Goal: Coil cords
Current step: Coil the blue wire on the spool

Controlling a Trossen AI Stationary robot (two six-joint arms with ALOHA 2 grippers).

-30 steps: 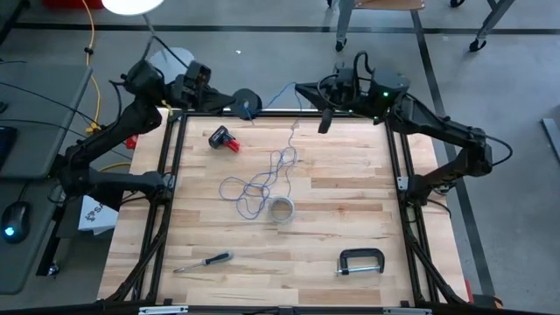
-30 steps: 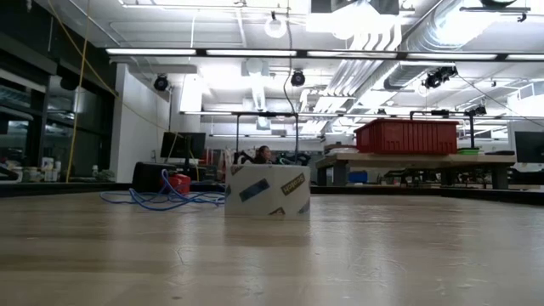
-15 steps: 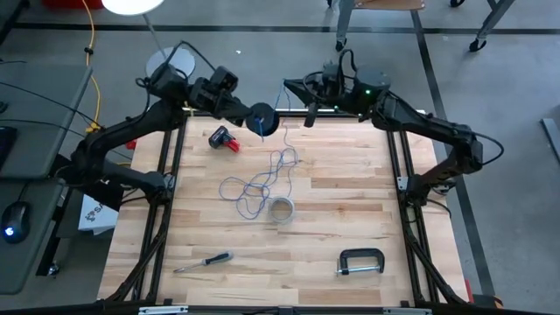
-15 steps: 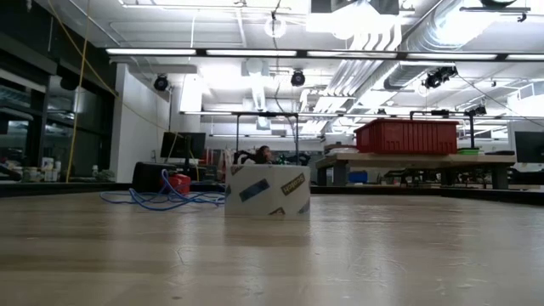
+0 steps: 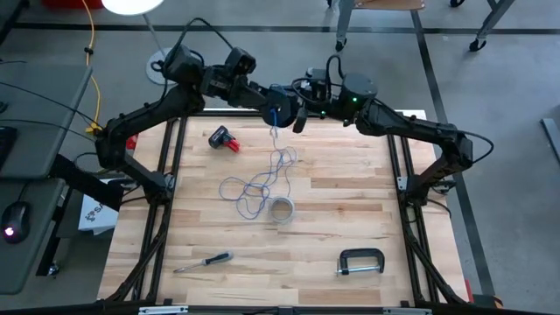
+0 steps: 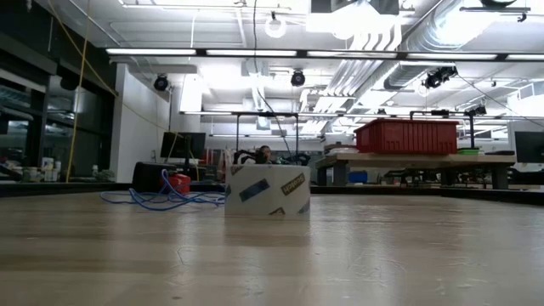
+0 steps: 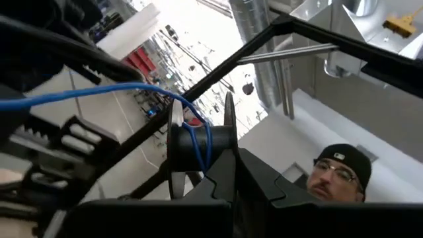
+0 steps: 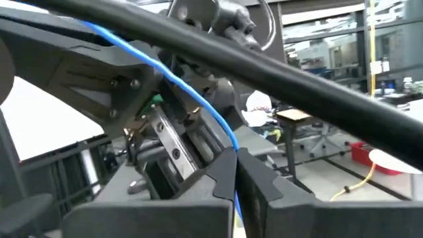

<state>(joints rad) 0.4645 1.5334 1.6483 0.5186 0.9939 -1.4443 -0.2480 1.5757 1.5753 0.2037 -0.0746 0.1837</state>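
Observation:
A black spool (image 7: 198, 142) wound with a few turns of the blue cord (image 5: 262, 184) is held high over the middle of the table's far edge by my left gripper (image 5: 278, 112), which is shut on it. Right beside it, my right gripper (image 5: 300, 118) is shut on the same blue cord (image 8: 165, 73). From there the cord drops to a loose tangle of blue and paler strands lying on the wooden table (image 5: 350, 210). In the low view the tangle (image 6: 161, 201) lies at the far left, and one thin strand (image 6: 255, 51) rises out of the picture. My left gripper pinches the spool by one of its round end discs (image 7: 229, 129) between its two fingers. The spool is lifted well clear of the table, and the cord's turns sit on its core (image 7: 198, 142). My right gripper pinches a single strand of the blue cord (image 8: 231, 147) between its two fingertips. The cord runs fairly straight from the fingers toward the left arm's gripper. Both are high above the table.
On the table lie a red and black tool (image 5: 225, 138), a roll of tape (image 5: 280, 210) next to the tangle, a screwdriver (image 5: 203, 261) and a C-clamp (image 5: 360, 262). A person in a cap (image 7: 340, 175) shows beyond the table.
My left gripper has carried the spool along the far edge toward the table's right and risen a little. My right gripper has come toward the table's left, so the two now stand close together. The raised strand of cord has shifted left with them; the tangle on the table has stayed.

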